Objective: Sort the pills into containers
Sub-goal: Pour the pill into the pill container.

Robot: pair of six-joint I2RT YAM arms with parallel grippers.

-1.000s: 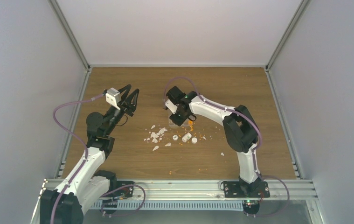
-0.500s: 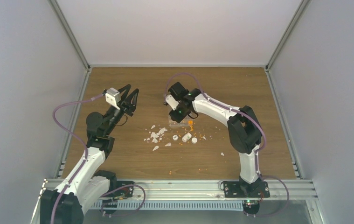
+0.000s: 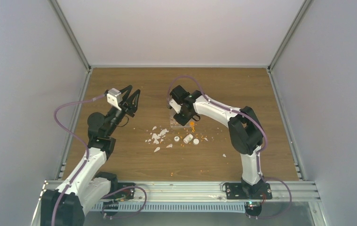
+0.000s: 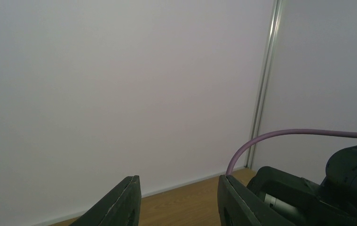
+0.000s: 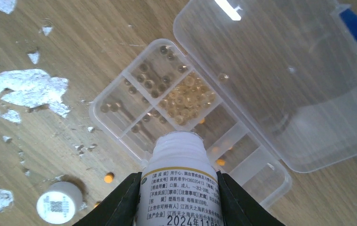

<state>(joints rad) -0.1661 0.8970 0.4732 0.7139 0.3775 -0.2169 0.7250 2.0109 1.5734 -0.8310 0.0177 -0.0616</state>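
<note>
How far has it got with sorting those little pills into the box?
Partway. Several compartments of the organiser box already hold pills. The right gripper holds a white vial mouth-first over the box. Left to do: some compartments look nearly empty, and stray pills lie on the table.

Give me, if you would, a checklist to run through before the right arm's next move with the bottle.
1. Right gripper holds bottle: ok, fingers on both sides.
2. Organiser box lid open: ok.
3. Bottle mouth above the box: ok; which compartment, cannot tell.
4. Contents left inside bottle: cannot tell.
5. No stray pills on table: not ok, several lie around the box.
6. Left gripper clear: ok, open, raised.
</note>
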